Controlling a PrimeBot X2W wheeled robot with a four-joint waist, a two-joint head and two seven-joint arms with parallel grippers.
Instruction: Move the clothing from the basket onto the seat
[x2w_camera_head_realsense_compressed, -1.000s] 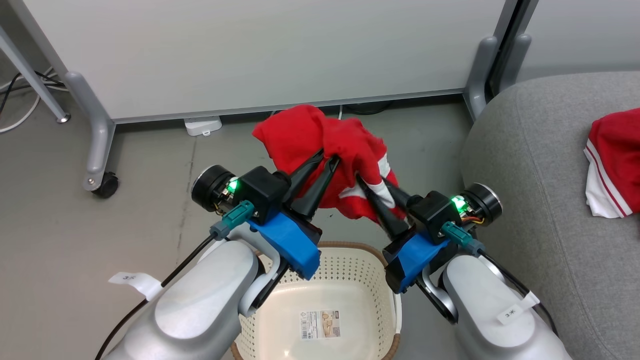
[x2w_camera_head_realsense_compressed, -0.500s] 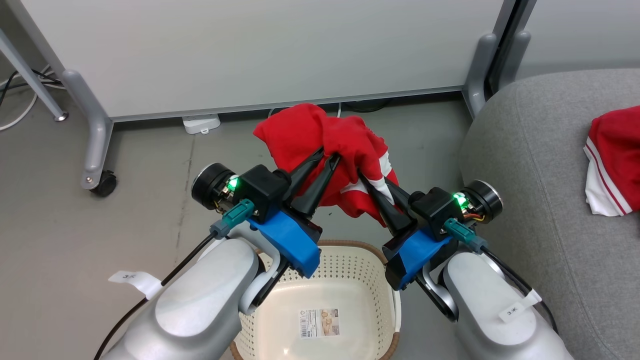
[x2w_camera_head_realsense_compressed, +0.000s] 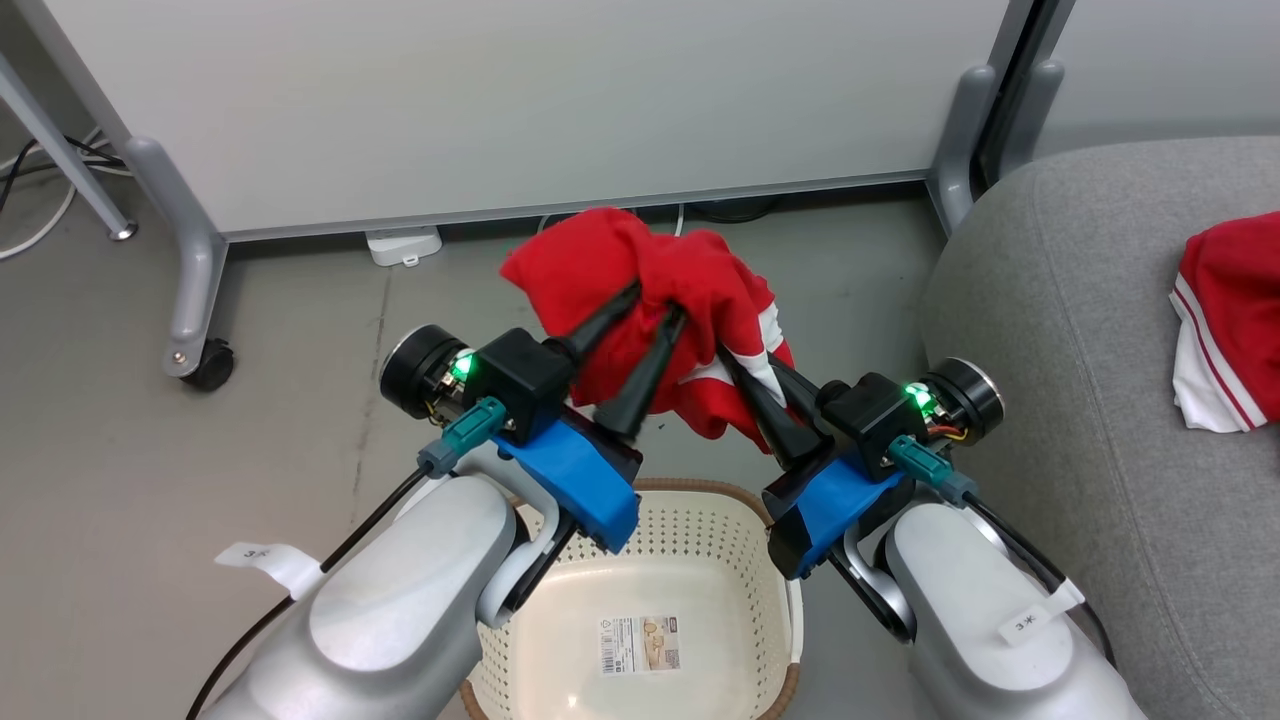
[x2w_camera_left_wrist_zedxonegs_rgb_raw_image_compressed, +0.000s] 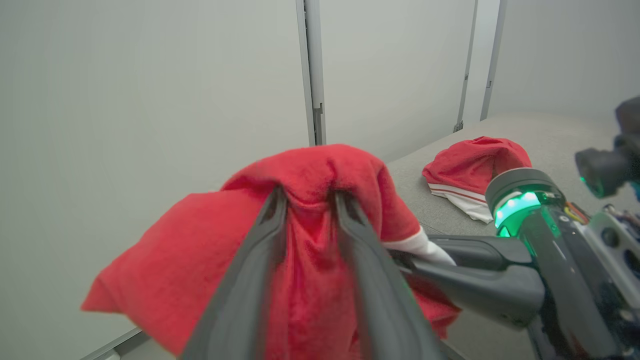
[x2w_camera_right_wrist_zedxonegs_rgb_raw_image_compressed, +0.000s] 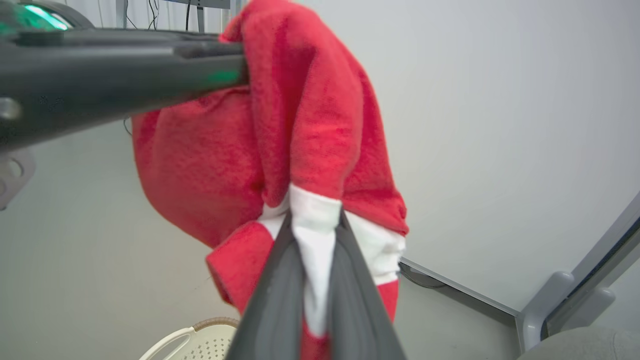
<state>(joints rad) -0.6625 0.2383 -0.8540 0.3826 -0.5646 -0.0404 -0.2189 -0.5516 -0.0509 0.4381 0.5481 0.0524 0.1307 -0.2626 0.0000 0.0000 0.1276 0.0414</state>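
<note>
Head view: a grey floor (x2w_camera_head_realsense_compressed: 200, 430) runs up to a white partition (x2w_camera_head_realsense_compressed: 500, 100) at 12 o'clock, and one of its feet rides on a black caster (x2w_camera_head_realsense_compressed: 212, 368) at 9 o'clock. The grey seat (x2w_camera_head_realsense_compressed: 1050, 350) fills the 3 o'clock side. A second garment (x2w_camera_head_realsense_compressed: 1230, 320) lies crumpled on it, red with a white, striped edge. The basket (x2w_camera_head_realsense_compressed: 650, 560) stands on the floor at 6 o'clock between the two forearms, and its bare bottom shows a paper label (x2w_camera_head_realsense_compressed: 642, 645).

The garment (x2w_camera_head_realsense_compressed: 640, 270) hangs in the air above the floor, just past the basket's far rim toward 12 o'clock and well apart from the seat. The right gripper (x2w_camera_head_realsense_compressed: 745, 358) has its fingers close together, clamped on a white panel of the cloth. The left gripper (x2w_camera_head_realsense_compressed: 657, 303) has its fingers a little apart with a thick red fold bunched between them. The cloth drapes over both tips, so I cannot tell whether they pinch it or merely carry it.
</note>
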